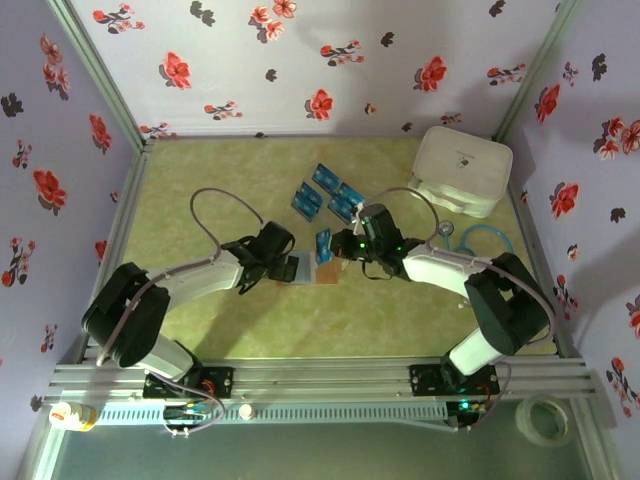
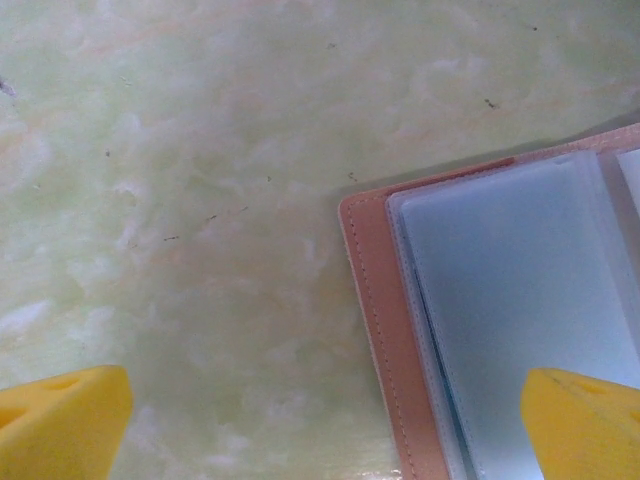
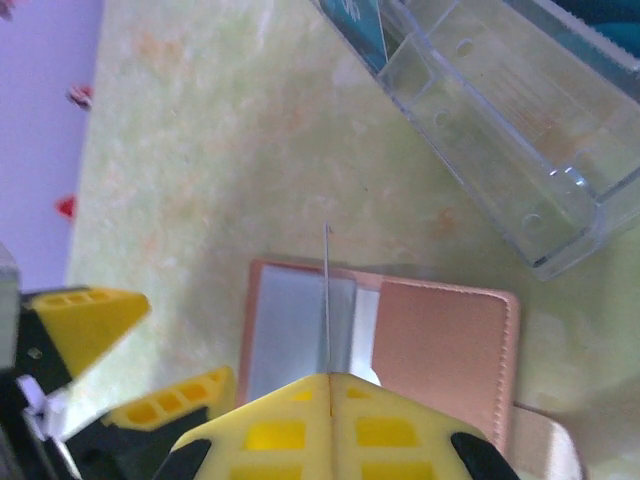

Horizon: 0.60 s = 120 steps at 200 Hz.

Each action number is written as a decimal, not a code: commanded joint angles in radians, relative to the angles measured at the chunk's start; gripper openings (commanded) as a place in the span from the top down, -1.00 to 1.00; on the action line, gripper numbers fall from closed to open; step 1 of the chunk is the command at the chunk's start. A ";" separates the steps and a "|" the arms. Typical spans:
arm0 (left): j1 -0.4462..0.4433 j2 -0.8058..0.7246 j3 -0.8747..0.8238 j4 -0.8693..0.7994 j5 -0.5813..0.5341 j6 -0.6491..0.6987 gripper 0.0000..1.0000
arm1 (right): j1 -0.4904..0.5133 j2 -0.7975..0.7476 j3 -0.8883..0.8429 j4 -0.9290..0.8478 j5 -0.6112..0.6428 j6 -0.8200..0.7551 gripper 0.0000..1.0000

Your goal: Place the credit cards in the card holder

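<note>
The brown card holder (image 1: pixel 312 268) lies open on the green table between both grippers, its clear sleeves (image 2: pixel 520 300) facing up. My right gripper (image 3: pixel 330 385) is shut on one blue credit card (image 1: pixel 323 245), seen edge-on as a thin line (image 3: pixel 327 290) standing over the card holder (image 3: pixel 440 335) near its fold. My left gripper (image 2: pixel 325 430) is open, one yellow finger (image 2: pixel 585 425) over the sleeve page and the other (image 2: pixel 60 420) over bare table beside the card holder's brown edge (image 2: pixel 395 340). Several more blue cards (image 1: pixel 327 192) lie behind the card holder.
A clear plastic box (image 3: pixel 500 110) with a blue card (image 3: pixel 360 20) in it sits just beyond the card holder. A big white rounded box (image 1: pixel 462 170) stands at the back right, a blue ring (image 1: pixel 485 240) in front of it. Floral walls enclose the table.
</note>
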 commanded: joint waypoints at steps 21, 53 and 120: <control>-0.015 0.032 0.012 0.001 -0.070 0.023 -0.99 | -0.005 0.018 -0.096 0.341 -0.002 0.182 1.00; -0.015 0.046 0.003 0.004 -0.086 0.017 -0.99 | -0.004 0.074 -0.132 0.465 -0.019 0.219 1.00; -0.017 0.066 -0.006 -0.002 -0.112 0.005 -0.99 | 0.001 0.172 -0.163 0.592 -0.043 0.258 1.00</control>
